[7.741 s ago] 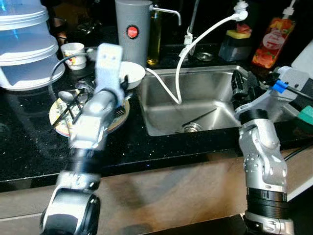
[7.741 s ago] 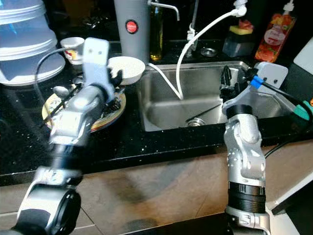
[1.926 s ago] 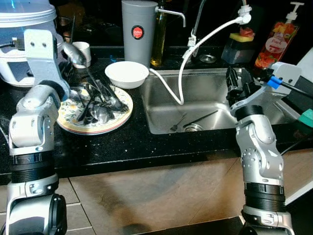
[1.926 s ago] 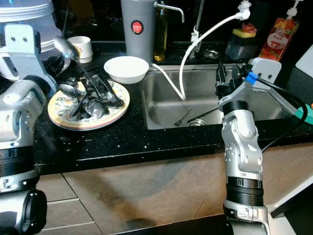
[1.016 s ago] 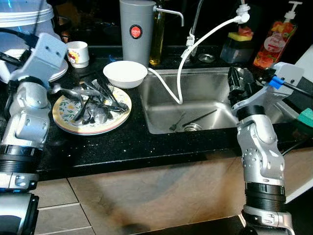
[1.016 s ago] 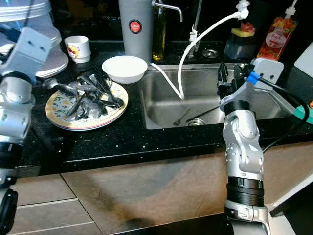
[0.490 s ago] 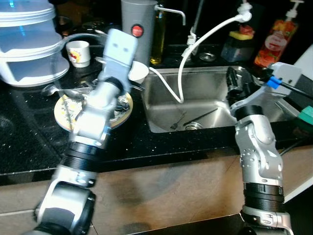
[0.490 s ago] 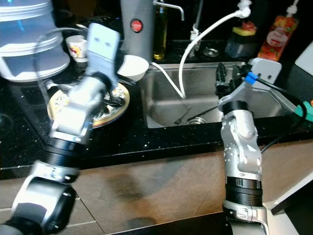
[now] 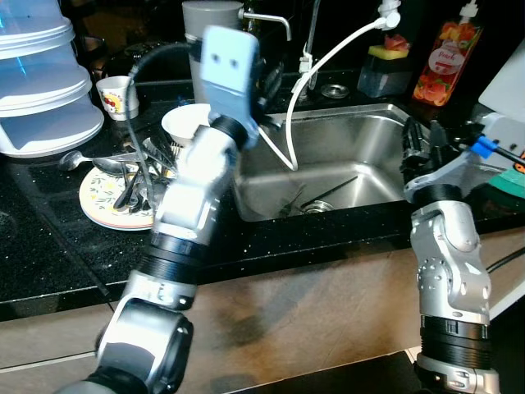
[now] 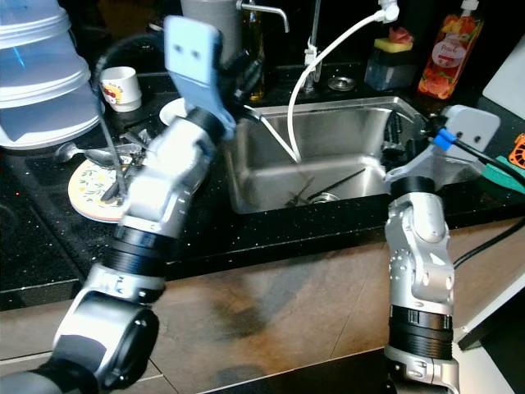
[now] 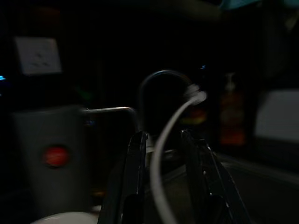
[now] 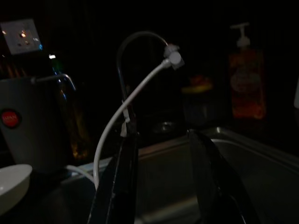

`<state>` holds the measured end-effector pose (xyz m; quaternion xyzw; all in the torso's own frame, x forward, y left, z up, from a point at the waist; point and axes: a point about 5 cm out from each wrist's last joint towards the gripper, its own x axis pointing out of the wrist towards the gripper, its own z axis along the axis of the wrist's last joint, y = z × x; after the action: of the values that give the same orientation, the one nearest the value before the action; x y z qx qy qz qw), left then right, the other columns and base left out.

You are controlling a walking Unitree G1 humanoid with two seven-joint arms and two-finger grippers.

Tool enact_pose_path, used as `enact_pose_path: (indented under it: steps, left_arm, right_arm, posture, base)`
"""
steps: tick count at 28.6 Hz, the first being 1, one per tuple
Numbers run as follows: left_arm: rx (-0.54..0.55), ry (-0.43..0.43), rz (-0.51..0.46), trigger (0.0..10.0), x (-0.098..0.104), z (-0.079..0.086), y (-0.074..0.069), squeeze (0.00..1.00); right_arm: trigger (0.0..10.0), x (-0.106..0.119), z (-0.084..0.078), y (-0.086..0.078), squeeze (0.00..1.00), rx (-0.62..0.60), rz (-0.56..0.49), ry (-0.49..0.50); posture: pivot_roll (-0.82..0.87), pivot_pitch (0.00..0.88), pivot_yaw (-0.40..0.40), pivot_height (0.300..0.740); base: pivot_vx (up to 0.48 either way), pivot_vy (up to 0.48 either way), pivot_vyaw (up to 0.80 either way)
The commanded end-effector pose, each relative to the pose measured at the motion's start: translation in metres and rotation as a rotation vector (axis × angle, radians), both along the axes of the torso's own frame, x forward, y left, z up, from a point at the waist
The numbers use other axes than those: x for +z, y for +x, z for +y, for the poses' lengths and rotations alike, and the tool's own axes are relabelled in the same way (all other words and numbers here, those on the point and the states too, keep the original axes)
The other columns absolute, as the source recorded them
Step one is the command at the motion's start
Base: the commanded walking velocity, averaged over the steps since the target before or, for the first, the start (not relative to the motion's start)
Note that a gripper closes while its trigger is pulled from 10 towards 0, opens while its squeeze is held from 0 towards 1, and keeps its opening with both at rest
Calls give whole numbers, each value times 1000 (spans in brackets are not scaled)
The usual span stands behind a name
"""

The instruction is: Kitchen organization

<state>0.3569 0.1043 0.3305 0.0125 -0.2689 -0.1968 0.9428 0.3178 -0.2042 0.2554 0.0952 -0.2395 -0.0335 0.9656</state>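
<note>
A patterned plate point(image 9: 97, 207) piled with several pieces of dark cutlery point(image 9: 135, 182) sits on the black counter left of the steel sink point(image 9: 373, 160). Behind the plate stands a white bowl point(image 9: 179, 123). A fork point(image 9: 291, 202) and a long black utensil point(image 9: 333, 189) lie in the basin near the drain. My left arm reaches across the plate, and its gripper point(image 9: 267, 82) hangs over the sink's left rim. In the left wrist view the fingers point(image 11: 136, 177) stand apart with the white hose seen between them. My right gripper point(image 9: 420, 138) is open at the sink's right rim.
A white hose point(image 9: 332, 53) arcs from the tap into the basin beside my left gripper. A grey canister point(image 9: 201, 16), a small cup point(image 9: 115, 97), stacked clear containers point(image 9: 37, 74), a sponge holder point(image 9: 385, 70) and a soap bottle point(image 9: 439, 61) line the back. A spoon point(image 9: 82, 158) lies loose on the counter.
My left arm has swung from above the plate to the right, up to the sink's left rim. The view has shifted slightly. The right arm stays at the sink's right edge.
</note>
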Motion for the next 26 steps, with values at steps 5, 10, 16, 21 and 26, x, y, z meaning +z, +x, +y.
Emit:
enact_pose_path:
  steps: [5,10,16,21,26]
  left_arm:
    - [442,142,218,10000,-32,80,-4,0]
    - [827,-81,278,10000,-53,128,-31,0]
    - [954,-136,414,10000,-74,148,-43,0]
    - [1027,-196,598,10000,-107,152,-68,0]
    - [1057,-166,676,10000,-132,135,-89,0]
  right_arm:
    - [10000,-1,5,1,0,23,12,-6]
    - [10000,-3,10,4,0,45,20,-1]
    - [10000,-3,12,6,0,54,22,-2]
    - [10000,-4,13,8,0,63,26,-4]
    - [10000,-5,16,10,0,75,31,-1]
  posture:
    - [54,0,-20,740]
    - [70,0,-25,740]
    - [87,0,-29,740]
    - [102,0,-38,740]
    - [108,0,-41,740]
  base:
    - [0,0,0]
    - [0,0,0]
    - [0,0,0]
    - [0,0,0]
    - [0,0,0]
